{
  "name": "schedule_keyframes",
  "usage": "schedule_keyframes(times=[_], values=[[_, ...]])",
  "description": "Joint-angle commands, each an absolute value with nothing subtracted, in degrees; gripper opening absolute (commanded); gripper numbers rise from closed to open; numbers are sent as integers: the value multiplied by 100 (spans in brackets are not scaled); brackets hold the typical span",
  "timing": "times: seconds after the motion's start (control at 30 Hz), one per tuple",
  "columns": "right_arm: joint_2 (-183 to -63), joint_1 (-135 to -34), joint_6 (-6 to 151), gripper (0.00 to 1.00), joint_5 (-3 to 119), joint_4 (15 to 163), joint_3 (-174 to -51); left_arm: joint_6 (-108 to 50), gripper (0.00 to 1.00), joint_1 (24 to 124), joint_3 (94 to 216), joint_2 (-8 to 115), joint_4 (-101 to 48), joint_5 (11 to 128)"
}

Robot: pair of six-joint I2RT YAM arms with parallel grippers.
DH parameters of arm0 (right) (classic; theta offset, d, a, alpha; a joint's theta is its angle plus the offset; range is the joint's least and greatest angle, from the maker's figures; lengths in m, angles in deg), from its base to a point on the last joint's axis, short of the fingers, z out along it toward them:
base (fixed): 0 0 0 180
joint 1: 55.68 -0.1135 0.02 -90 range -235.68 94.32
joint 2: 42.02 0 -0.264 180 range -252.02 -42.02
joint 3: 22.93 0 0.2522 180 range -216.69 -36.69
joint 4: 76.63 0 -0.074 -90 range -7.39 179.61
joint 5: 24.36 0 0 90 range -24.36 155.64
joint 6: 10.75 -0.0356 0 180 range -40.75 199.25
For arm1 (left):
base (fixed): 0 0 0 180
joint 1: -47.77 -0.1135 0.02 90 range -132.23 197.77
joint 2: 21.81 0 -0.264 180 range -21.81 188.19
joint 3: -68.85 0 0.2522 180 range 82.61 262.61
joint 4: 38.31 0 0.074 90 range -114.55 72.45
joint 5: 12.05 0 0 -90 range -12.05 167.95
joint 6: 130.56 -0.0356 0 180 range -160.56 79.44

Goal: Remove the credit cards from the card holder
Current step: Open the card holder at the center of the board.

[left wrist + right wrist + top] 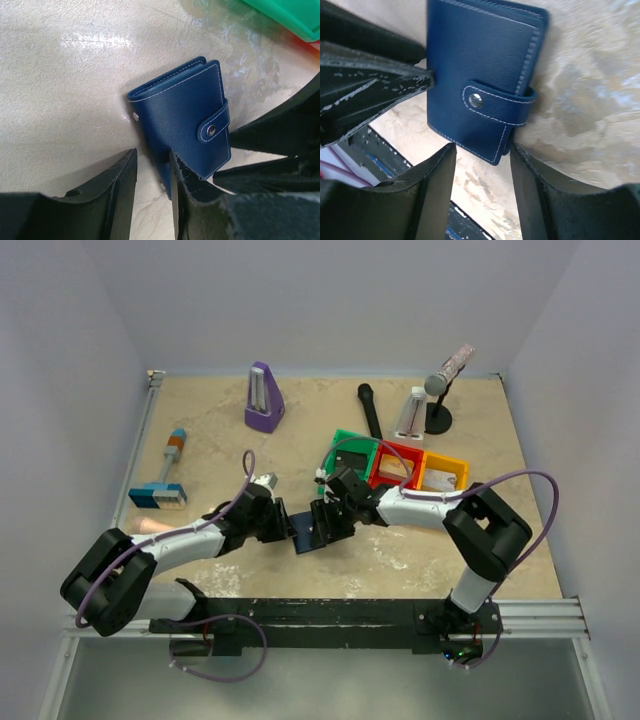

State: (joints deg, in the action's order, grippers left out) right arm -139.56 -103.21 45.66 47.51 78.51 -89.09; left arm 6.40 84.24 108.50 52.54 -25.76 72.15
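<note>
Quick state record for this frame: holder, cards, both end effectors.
card holder: closed, between the two end effectors
snap tab: fastened
credit cards: none visible
left end effector: open, jaws straddling a holder edge
right end effector: open, jaws straddling the holder corner below the tab

There is one navy card holder, with two grippers at it: the left gripper and the right gripper. Three small trays stand to the right: one green tray, one red tray and one yellow tray. Farther off are one purple metronome, one microphone on a stand, one black stick and one pale bottle.
</note>
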Motion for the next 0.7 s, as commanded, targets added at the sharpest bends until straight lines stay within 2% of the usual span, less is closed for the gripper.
schedule_keyframes(times=[0.0,0.2,0.37,0.67], values=[[-13897,-10455,4576,50,4507,7959,-9022,611,36,8407,11047,5246,-2561,7224],[-13791,-10534,4602,48,4542,7915,-8881,514,35,8319,11039,5176,-2472,7250],[-13703,-10499,4427,55,4884,7862,-8811,541,33,8319,11004,5298,-2621,7127],[-13361,-10393,4566,59,5763,7389,-9038,602,31,8319,10793,5150,-2701,7144]])
